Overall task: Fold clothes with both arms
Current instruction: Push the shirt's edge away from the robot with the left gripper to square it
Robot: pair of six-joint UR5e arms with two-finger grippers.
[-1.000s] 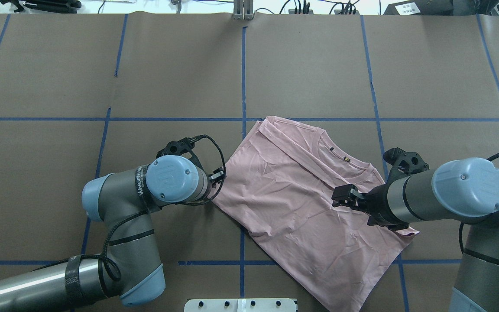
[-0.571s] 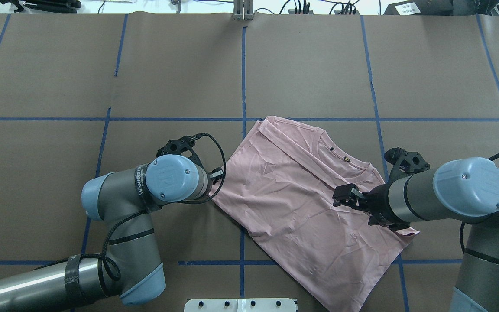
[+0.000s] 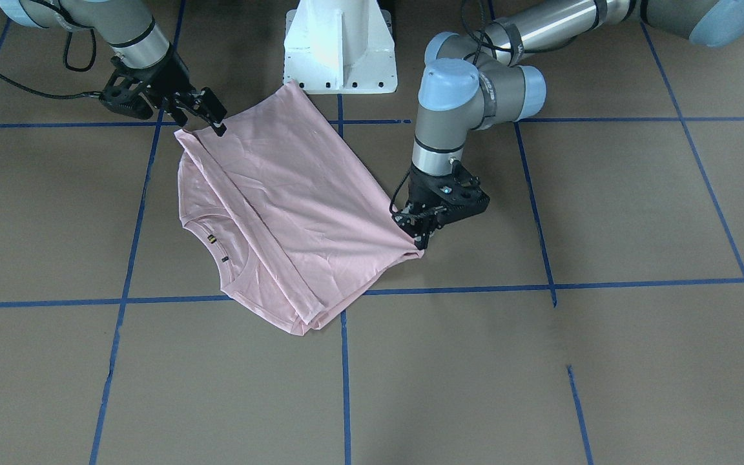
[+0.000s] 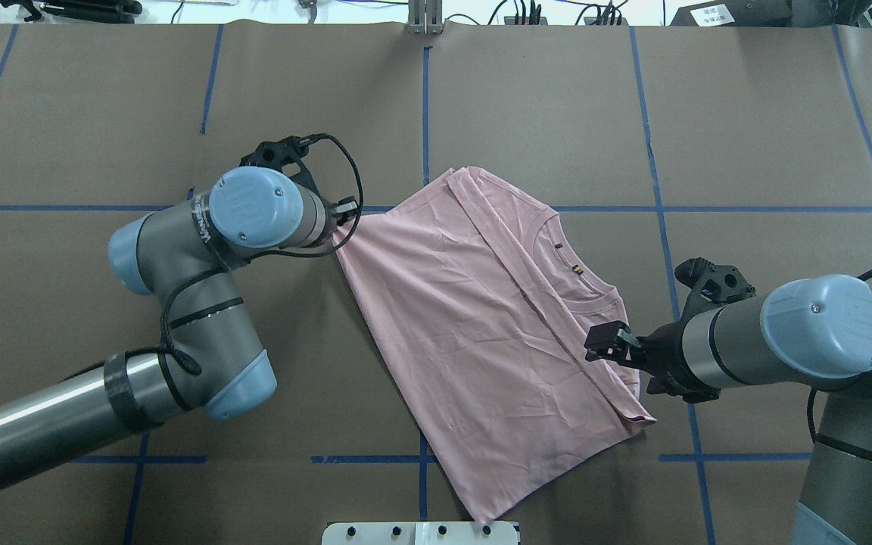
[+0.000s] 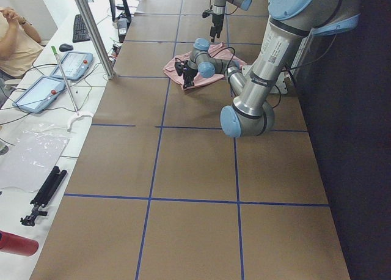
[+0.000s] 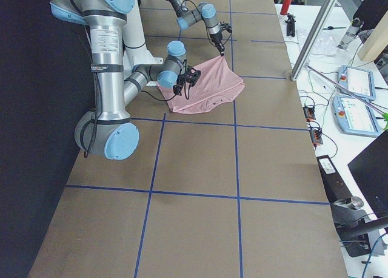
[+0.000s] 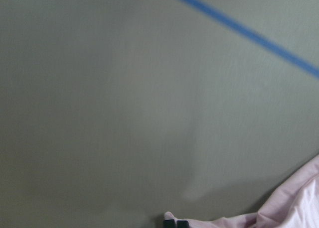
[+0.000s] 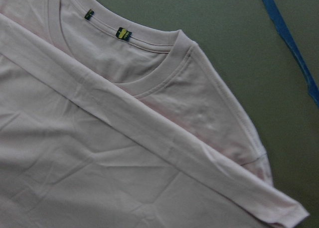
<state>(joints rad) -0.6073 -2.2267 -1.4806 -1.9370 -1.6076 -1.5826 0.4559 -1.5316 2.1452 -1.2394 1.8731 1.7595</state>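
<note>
The pale pink T-shirt (image 4: 481, 325) lies folded lengthwise on the brown table, collar towards the robot's right; its print is hidden. It also shows in the front view (image 3: 281, 200) and the right wrist view (image 8: 124, 163). My left gripper (image 4: 341, 219) is shut on the shirt's corner at table level; the front view (image 3: 418, 239) shows it there, and the left wrist view shows shut fingertips (image 7: 175, 223) with pink cloth (image 7: 299, 203). My right gripper (image 4: 604, 342) hovers over the shirt's shoulder edge (image 3: 214, 119), open and holding nothing.
The white pedestal base (image 3: 340, 51) stands just behind one corner of the shirt. Blue tape lines (image 4: 425, 113) grid the brown table. Side benches hold tablets (image 5: 73, 63) and tools, and an operator (image 5: 15, 35) sits there.
My left gripper has moved away from the robot and to its left, dragging the shirt corner with it. The shirt has swung and slid under the right gripper, which has stayed in place.
</note>
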